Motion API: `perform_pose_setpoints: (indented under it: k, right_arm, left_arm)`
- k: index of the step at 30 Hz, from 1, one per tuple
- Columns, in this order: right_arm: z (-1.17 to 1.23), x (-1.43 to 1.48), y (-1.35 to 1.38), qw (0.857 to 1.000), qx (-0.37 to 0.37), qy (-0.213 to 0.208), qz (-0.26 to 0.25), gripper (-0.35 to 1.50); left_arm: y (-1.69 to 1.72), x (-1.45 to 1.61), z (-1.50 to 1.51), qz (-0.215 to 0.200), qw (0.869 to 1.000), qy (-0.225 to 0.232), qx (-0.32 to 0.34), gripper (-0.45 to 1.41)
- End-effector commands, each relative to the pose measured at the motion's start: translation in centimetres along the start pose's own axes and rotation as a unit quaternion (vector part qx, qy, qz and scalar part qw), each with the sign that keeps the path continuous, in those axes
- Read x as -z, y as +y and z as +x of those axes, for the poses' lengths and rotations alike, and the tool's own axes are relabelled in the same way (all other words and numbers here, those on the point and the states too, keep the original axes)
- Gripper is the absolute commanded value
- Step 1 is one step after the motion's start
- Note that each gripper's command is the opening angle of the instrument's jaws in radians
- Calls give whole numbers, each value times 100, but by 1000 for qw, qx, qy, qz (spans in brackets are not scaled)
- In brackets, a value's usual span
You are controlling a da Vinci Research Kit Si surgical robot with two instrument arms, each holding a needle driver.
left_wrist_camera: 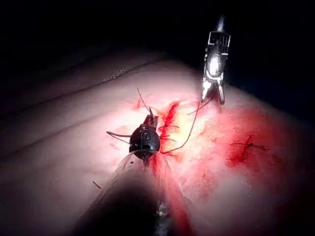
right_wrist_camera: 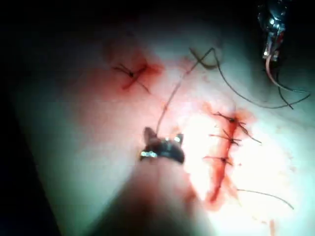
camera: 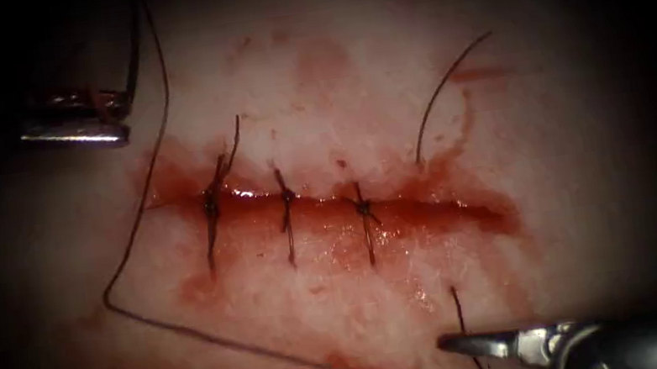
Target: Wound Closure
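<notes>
Three dark knotted stitches (camera: pixel 288 213) are crossing the glistening red cut (camera: pixel 400 211) in the pale, wet tissue (camera: pixel 316 93). The left metal tool (camera: pixel 79 124) is clamping what looks like the curved steel needle (camera: pixel 133 53), off the tissue, upper left. The right tool (camera: pixel 472 345), jaws open, is by thin dark thread (camera: pixel 457 307) below the cut

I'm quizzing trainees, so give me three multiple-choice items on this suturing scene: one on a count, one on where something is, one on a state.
1. Stitches tied across the cut: A two; B three; C five.
2. The needle is: A in the tissue; B held by the left end effector, upper left, off the tissue; C lying loose.
3. The right end effector is: A open; B shut on thread; C shut on tissue.
B, three knots show; B, its jaws clamp the needle; A, its jaws stand open.
</notes>
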Motion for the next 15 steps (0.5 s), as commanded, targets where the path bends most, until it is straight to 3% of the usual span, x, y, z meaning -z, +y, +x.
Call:
perform_pose_setpoints:
  k: [1,4,10,15]
  right_arm:
    - [-6,0,3,1000,-2,-1,-3,125]
    - [-22,26,23,999,-25,-10,-30,121]
    - [-47,48,61,992,-97,-4,-83,123]
    - [-65,53,56,990,-95,-46,-88,131]
  left_arm:
    - [-2,-6,-3,0,1000,0,0,-45]
    - [-2,-6,-3,0,1000,0,0,-45]
    - [-2,-6,-3,0,1000,0,-1,-45]
    - [-2,-6,-3,-1,1000,0,-1,-45]
